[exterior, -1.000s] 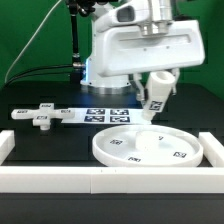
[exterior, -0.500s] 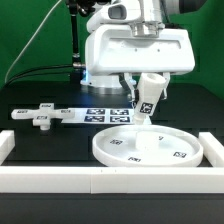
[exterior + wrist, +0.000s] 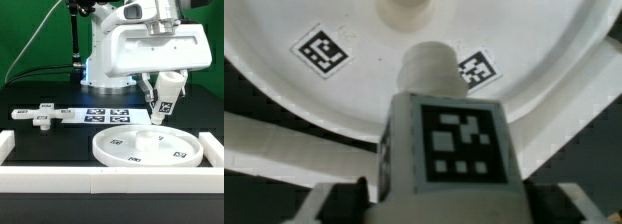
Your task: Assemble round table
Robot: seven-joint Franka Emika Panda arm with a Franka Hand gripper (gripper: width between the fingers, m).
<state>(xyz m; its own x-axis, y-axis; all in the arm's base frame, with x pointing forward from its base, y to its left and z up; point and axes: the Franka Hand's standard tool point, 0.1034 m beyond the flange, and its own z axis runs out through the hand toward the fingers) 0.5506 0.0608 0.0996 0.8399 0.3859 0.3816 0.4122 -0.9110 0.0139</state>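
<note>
My gripper [image 3: 163, 100] is shut on the short white post [image 3: 162, 103], which carries black-and-white tags and hangs tilted just above the large white disc [image 3: 150, 147]. The disc lies flat at the front of the table, toward the exterior view's right, with tags on its face. In the wrist view the post [image 3: 441, 110] runs out from between my fingers [image 3: 349, 200], its rounded end over the disc [image 3: 544, 45]. The white cross-shaped piece [image 3: 40, 115] lies on the black table at the exterior view's left.
The marker board [image 3: 108, 115] lies behind the disc. White border rails run along the front [image 3: 100, 181] and down both sides [image 3: 6, 145]. The robot's white base [image 3: 110, 70] stands at the back.
My gripper with the post has shifted toward the exterior view's right, over the disc's far right part. The disc and cross-shaped piece have not moved.
</note>
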